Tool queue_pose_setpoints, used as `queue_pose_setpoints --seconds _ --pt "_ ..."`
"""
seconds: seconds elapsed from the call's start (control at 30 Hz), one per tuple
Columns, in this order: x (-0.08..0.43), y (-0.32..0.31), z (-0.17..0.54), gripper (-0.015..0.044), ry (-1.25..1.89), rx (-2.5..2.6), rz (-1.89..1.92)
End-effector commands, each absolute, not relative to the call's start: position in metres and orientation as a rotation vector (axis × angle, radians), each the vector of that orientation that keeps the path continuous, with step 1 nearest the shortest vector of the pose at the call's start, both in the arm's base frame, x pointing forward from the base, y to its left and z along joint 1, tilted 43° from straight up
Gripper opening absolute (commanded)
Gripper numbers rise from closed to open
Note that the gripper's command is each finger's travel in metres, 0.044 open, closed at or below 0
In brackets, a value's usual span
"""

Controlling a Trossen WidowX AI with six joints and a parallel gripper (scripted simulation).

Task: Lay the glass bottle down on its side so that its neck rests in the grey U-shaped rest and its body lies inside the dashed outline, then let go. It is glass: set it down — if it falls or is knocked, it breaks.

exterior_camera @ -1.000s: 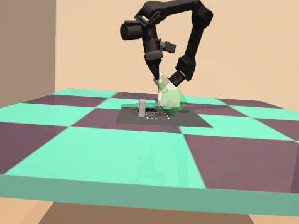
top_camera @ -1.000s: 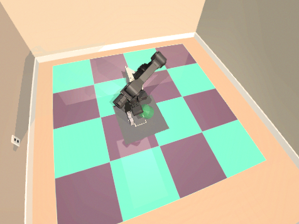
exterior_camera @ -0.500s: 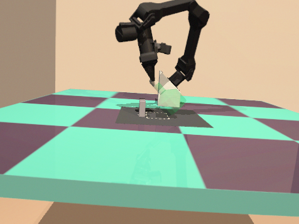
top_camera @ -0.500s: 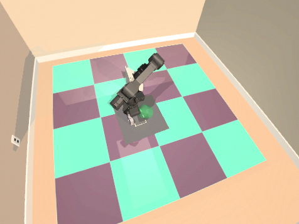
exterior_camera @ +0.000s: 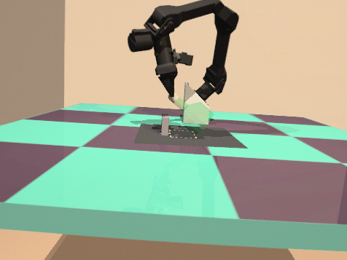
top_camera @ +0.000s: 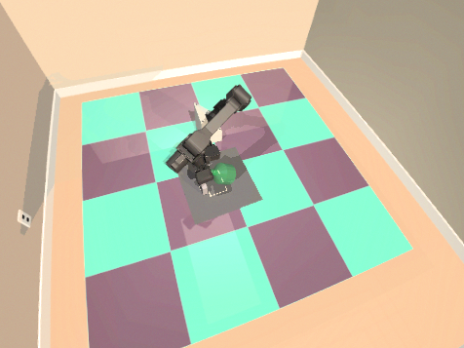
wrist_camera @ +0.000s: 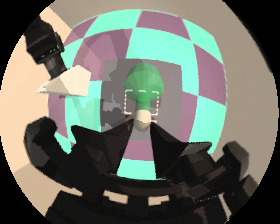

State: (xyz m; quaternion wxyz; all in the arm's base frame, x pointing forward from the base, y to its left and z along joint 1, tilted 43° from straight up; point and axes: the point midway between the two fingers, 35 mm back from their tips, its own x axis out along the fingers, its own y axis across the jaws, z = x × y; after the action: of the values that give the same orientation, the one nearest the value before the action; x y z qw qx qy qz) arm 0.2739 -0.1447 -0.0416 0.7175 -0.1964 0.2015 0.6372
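On the left you have the grey rest [top_camera: 204, 188] [exterior_camera: 165, 125] upright on the dark mat [top_camera: 244, 203] [exterior_camera: 223, 142] [wrist_camera: 172, 75] on the bench [top_camera: 302, 224] [exterior_camera: 138, 178] [wrist_camera: 155, 45]. Right of it, your end effector [top_camera: 209, 179] [exterior_camera: 171, 97] [wrist_camera: 141, 122] is clamped on the bottle's neck, above the rest. Your bottle [top_camera: 224, 174] [exterior_camera: 197, 116] [wrist_camera: 144, 82] leans, neck up and left, body lower right, over the mat; you can't tell whether its base touches. The outline [top_camera: 218, 194] [exterior_camera: 183, 138] [wrist_camera: 125, 102] lies beneath the tilted bottle.
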Motion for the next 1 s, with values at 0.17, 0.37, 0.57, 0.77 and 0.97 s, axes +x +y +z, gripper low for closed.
queue_pose_setpoints --seconds 0.17,0.37,0.57,0.77,0.97 --pt "0.275 -0.147 -0.057 0.0113 0.446 -0.435 1.409" --pt "0.276 -0.148 -0.065 0.0113 0.446 -0.433 1.406" --pt "0.276 -0.149 -0.072 0.0113 0.447 -0.434 1.403" --pt "0.276 -0.149 -0.078 0.0113 0.447 -0.436 1.402" --pt "0.277 -0.149 -0.081 0.0113 0.447 -0.439 1.401"
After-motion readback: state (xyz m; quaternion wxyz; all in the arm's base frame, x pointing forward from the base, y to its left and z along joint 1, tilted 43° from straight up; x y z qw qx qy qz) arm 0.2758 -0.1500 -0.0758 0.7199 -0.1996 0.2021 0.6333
